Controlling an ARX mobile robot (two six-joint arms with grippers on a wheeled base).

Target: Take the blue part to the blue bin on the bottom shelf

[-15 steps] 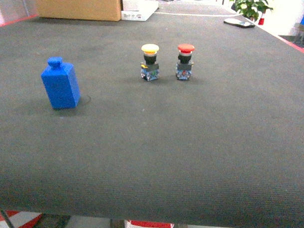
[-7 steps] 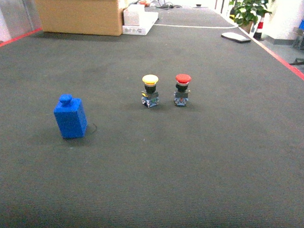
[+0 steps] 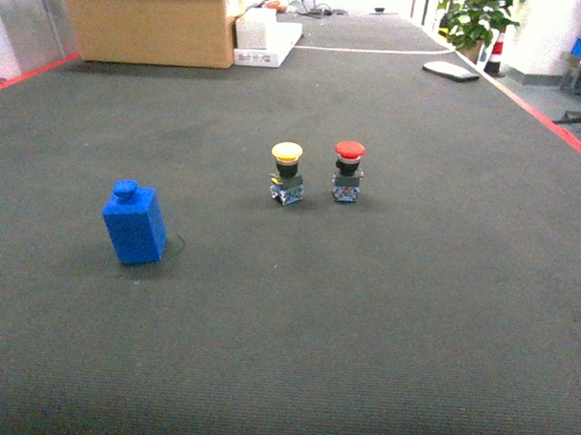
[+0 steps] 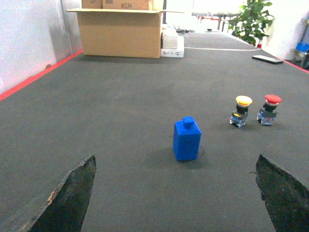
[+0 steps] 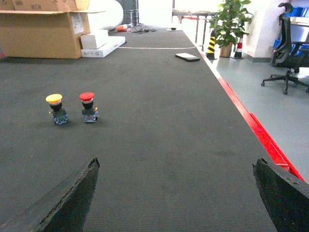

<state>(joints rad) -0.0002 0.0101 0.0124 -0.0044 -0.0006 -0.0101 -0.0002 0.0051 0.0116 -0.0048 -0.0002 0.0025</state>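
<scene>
The blue part (image 3: 135, 224) is a small blue block with a round knob on top, standing upright on the dark mat. In the left wrist view the blue part (image 4: 187, 139) stands ahead of my left gripper (image 4: 175, 162), which is open and holds nothing; its dark fingers (image 4: 72, 193) frame the bottom corners. My right gripper (image 5: 176, 162) is open too, over bare mat, with the blue part outside its view. Neither gripper shows in the head view. The bottom shelf is out of view.
A yellow push-button (image 3: 286, 173) and a red push-button (image 3: 347, 170) stand side by side right of the blue part. A cardboard box (image 3: 149, 22) and a white box (image 3: 266, 33) sit at the far end. Red tape (image 5: 251, 125) marks the mat's right edge; an office chair (image 5: 289, 48) lies beyond.
The head view shifted a second ago, so the blue part and the buttons now sit lower and look smaller. Over the last half second nothing moved.
</scene>
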